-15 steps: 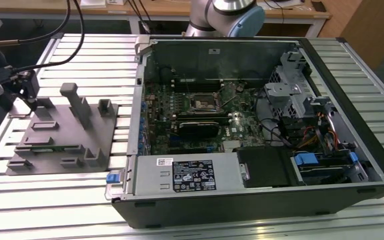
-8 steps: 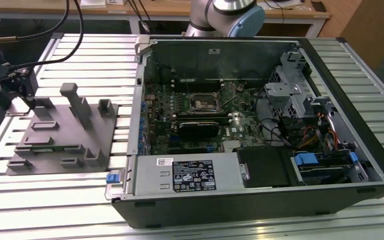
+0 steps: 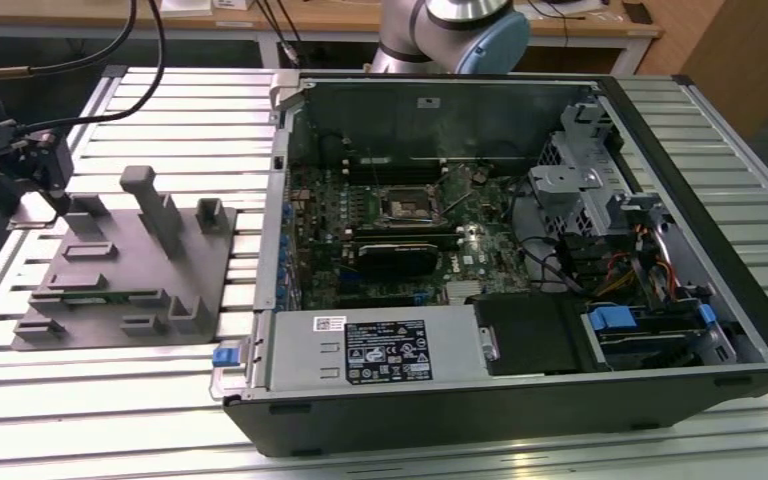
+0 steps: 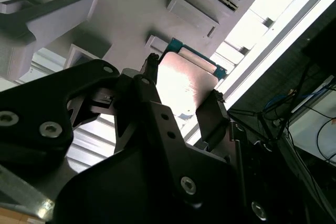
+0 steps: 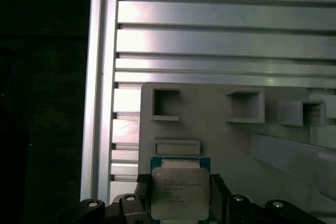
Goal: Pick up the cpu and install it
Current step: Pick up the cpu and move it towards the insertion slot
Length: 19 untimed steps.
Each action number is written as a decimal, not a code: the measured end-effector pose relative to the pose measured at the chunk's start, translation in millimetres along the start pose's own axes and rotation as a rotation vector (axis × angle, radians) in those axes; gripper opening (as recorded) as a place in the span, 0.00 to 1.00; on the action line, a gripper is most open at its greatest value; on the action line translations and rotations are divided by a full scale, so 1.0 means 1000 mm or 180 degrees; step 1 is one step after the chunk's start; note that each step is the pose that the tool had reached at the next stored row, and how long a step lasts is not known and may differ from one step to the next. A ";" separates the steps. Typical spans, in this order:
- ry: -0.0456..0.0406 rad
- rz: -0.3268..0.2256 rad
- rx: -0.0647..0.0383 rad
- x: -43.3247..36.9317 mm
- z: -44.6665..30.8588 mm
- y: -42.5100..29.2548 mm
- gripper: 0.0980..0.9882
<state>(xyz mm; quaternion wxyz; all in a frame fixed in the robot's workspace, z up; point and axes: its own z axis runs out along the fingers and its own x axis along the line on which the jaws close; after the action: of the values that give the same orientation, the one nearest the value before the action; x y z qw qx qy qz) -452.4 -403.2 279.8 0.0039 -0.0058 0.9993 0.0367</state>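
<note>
The cpu (image 5: 180, 192), a small square chip with a pale silvery top and a teal edge, sits between the dark fingers (image 5: 140, 198) of my gripper (image 5: 180, 199), which is shut on its two opposite sides. The second wrist view shows the same hold: the cpu (image 4: 184, 80) in the gripper (image 4: 182, 85) over the grey tray (image 4: 131, 9). In the exterior view the gripper (image 3: 51, 195) hangs at the far corner of the grey tray (image 3: 117, 290), on that view's left. The dark square socket (image 3: 411, 207) lies on the motherboard inside the open computer case (image 3: 518, 400).
The grey tray carries upright posts (image 3: 157, 205) and several low square pockets (image 5: 166, 103). A grey box with a white label (image 3: 371, 348) fills the case's front left. Drive cages and cables (image 3: 611, 230) crowd its right side. Slatted aluminium table (image 5: 220, 30) lies under everything.
</note>
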 end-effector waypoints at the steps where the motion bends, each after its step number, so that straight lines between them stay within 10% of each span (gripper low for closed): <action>1: 0.0000 0.0000 0.0000 0.0000 -0.0006 0.0000 0.50; 19: 0.0000 0.0000 0.0000 -0.0001 -0.0139 0.0010 0.50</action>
<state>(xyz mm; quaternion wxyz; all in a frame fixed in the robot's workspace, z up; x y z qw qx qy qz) -452.4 -403.2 293.7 0.0039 -0.0058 0.9993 0.0367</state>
